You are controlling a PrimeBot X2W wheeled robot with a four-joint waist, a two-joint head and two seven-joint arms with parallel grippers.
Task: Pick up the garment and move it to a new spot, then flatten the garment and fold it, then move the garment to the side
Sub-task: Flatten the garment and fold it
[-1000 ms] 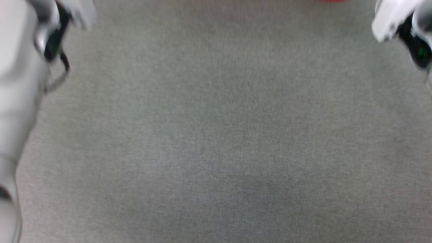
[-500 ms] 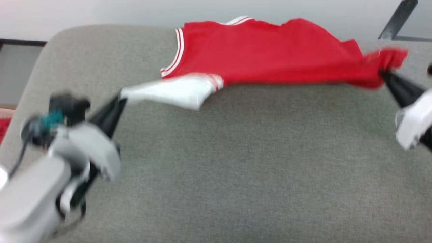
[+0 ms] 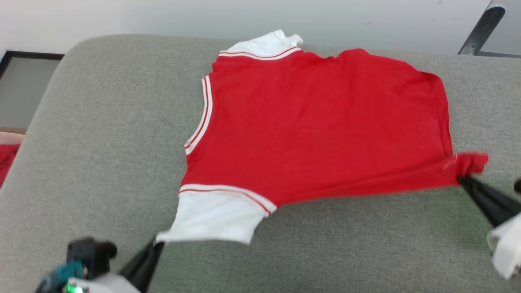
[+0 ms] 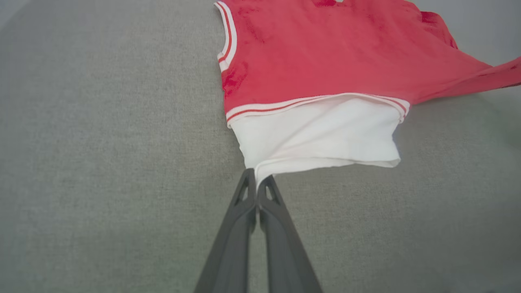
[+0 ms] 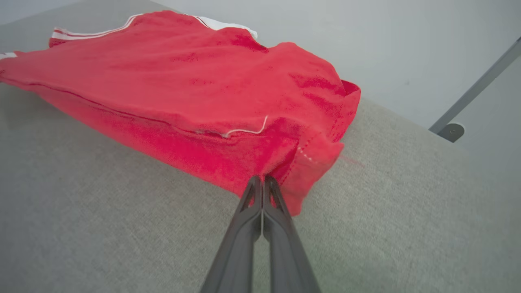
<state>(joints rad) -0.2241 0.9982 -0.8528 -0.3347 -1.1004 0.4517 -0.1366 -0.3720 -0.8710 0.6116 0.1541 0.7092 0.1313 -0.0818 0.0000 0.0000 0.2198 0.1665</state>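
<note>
Left gripper [image 4: 255,177]: fingers pressing tight together, pinching the near corner of the white sleeve [image 4: 317,138].
Right gripper [image 5: 262,179]: fingers pressing tight together, gripping the bunched red hem corner [image 5: 309,162].
Garment [image 3: 317,126]: lying spread with plain red showing, its near edge stretching between the two grips.
Grey cushion [image 3: 101,122]: bearing the garment toward its far side.

Bright even light, soft shadow under the garment [image 3: 317,126] hem, slight motion blur (perhaps), wrist-view edges bowed
</note>
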